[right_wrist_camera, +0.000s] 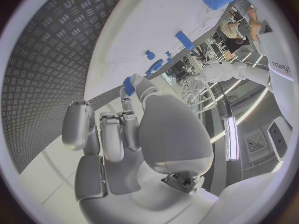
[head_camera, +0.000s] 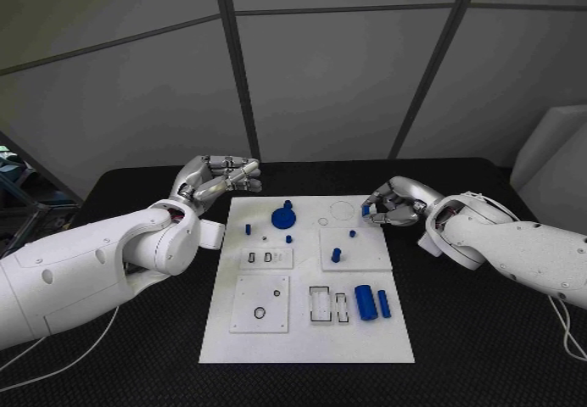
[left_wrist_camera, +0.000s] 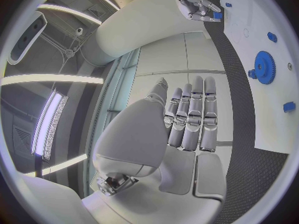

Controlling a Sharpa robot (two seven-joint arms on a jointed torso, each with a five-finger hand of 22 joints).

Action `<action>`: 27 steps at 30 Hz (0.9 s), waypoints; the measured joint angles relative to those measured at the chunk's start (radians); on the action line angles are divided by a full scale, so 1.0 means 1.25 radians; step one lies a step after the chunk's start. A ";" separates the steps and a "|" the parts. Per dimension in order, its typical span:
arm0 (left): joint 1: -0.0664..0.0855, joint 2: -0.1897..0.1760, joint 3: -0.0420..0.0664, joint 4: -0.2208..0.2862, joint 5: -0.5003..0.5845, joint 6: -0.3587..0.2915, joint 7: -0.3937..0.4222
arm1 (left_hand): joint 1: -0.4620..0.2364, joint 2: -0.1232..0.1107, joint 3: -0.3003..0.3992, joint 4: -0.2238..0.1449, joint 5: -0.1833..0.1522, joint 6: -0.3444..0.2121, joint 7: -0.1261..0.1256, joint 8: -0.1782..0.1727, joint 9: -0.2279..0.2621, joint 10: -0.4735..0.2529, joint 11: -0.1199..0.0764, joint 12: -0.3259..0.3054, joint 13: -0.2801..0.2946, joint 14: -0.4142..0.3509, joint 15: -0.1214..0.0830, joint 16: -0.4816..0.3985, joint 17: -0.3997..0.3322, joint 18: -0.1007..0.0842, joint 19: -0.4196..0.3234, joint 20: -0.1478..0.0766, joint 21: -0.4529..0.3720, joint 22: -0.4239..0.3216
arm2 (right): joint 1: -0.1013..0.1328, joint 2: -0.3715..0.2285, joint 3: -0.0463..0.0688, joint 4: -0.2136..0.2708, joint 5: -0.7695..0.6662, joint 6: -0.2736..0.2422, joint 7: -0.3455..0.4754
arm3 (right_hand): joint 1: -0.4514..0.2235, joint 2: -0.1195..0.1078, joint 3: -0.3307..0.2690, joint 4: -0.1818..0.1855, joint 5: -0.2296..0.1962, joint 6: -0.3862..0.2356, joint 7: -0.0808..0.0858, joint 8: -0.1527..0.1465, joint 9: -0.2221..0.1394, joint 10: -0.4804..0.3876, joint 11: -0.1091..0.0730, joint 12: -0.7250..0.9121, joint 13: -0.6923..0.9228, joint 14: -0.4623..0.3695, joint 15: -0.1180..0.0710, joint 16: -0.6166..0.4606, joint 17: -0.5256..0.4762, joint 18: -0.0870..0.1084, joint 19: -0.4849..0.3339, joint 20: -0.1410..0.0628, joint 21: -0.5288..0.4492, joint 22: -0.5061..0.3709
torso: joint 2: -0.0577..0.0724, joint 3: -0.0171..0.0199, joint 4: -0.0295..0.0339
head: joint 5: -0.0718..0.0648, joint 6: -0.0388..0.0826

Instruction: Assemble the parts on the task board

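The white task board (head_camera: 306, 339) lies in the middle of the black table. On it are a blue gear (head_camera: 284, 218), two blue cylinders (head_camera: 366, 302) side by side, and several small blue pegs such as one (head_camera: 335, 253) on a raised plate. My right hand (head_camera: 394, 206) hovers over the board's far right corner and pinches a small blue part (head_camera: 366, 209) at its fingertips; the part (right_wrist_camera: 129, 84) also shows in the right wrist view. My left hand (head_camera: 218, 178) is raised beside the far left corner, fingers (left_wrist_camera: 193, 114) straight and together, holding nothing.
Raised white sub-plates (head_camera: 260, 303) with holes and slots sit on the board. Black table (head_camera: 489, 339) surrounds it on all sides. The left wrist view shows the gear (left_wrist_camera: 264, 67) and my right hand (left_wrist_camera: 198, 7) across the board.
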 measured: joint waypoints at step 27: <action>0.000 0.006 0.000 -0.017 0.000 -0.001 -0.005 | 0.000 0.000 0.000 0.000 0.000 0.000 0.000 -0.003 0.000 0.000 0.000 0.000 0.000 0.000 0.000 -0.004 0.001 0.000 0.000 0.000 0.000 0.001 | -0.005 0.159 0.002 0.142 -0.160 -0.011 -0.124 | 0.007 0.006 0.002 -0.003 0.003 0.001 0.001 -0.002 0.002 -0.003 -0.003 0.000 0.000 0.003 -0.003 0.000 0.000 0.000 0.000 0.000 0.000 -0.002 | -0.004 -0.0021 0.0027 | 0.028 -0.017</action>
